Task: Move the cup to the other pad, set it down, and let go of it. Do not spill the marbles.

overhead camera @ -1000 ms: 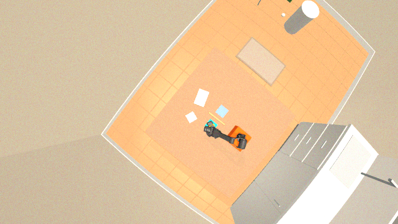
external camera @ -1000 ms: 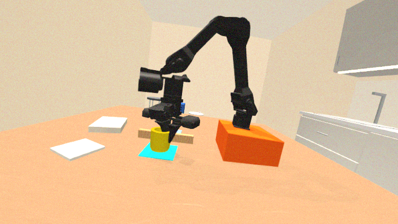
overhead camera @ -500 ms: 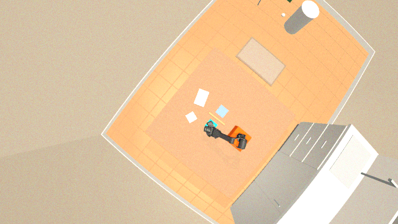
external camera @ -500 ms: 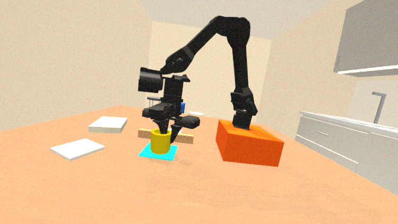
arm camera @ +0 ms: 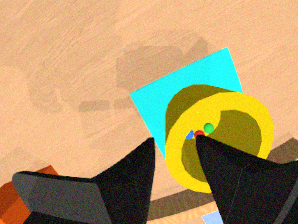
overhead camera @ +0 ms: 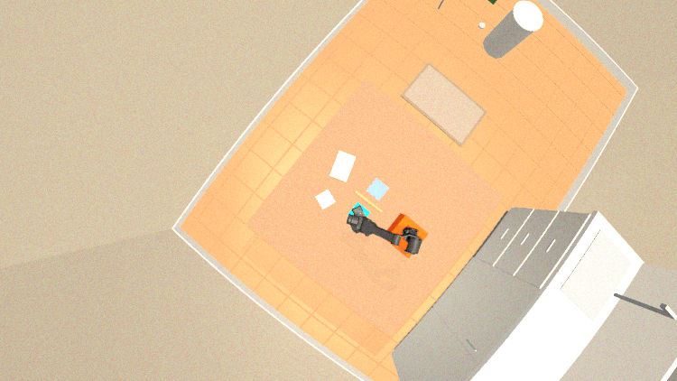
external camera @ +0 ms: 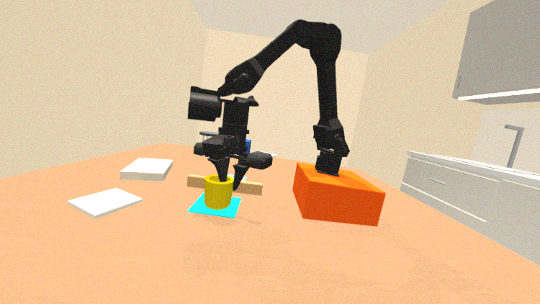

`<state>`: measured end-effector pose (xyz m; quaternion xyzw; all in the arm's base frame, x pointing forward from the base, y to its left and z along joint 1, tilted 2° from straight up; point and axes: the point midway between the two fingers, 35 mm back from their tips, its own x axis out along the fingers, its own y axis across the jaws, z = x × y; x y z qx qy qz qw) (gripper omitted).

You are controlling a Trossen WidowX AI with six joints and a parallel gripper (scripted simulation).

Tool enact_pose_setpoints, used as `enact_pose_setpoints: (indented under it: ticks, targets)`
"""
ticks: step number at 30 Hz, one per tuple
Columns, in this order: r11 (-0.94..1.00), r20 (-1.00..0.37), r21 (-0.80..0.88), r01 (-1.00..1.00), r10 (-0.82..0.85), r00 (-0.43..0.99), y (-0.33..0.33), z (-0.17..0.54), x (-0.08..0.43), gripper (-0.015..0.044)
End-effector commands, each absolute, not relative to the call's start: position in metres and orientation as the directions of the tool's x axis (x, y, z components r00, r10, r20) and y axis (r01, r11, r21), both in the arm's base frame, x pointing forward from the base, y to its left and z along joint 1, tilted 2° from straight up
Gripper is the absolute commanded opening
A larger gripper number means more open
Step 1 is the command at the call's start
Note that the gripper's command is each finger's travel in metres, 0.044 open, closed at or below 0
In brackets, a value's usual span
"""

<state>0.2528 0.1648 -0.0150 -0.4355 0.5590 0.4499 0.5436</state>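
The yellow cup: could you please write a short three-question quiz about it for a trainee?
1. True or false: the cup stands upright on the cyan pad.
2. Where do the fingers of the gripper stand? A) both inside the cup; B) one inside, one outside its wall; C) both well above the rim.
3. Fill in: the marbles seen in the wrist view lie ___ the cup.

Key: 1 true; 2 B; 3 inside.
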Motion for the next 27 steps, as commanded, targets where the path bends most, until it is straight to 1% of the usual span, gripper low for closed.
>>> enact_pose_setpoints:
  ticks: [1, 23, 27]
  targets:
    - [0.216, -1.0, 0.022, -0.976, 0.01, -0.02, 0.166, -0.005, 0.255, 0.0146]
    - [0.219, -1.0, 0.024, -0.976, 0.012, -0.022, 0.162, 0.024, 0.253, 0.0146]
    - [0.223, -1.0, 0.026, -0.974, 0.005, -0.026, 0.162, 0.02, 0.253, 0.0252]
